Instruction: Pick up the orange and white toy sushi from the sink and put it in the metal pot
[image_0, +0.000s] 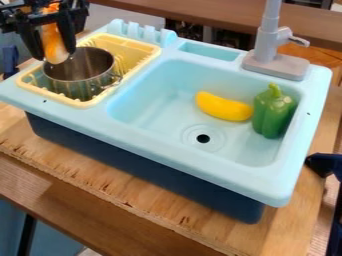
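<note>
Okay, upper left: gripper jaws closed on orange thing by pot; grip firmly, clear the rim.

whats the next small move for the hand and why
Probably ease the hand slightly toward the middle of the metal pot: the orange-and-white item it grips appears near the pot's rim, on the picture's left, rather than over its centre.

One each: orange-white object, metal pot, yellow rack, banana, green pepper, sink, faucet
</note>
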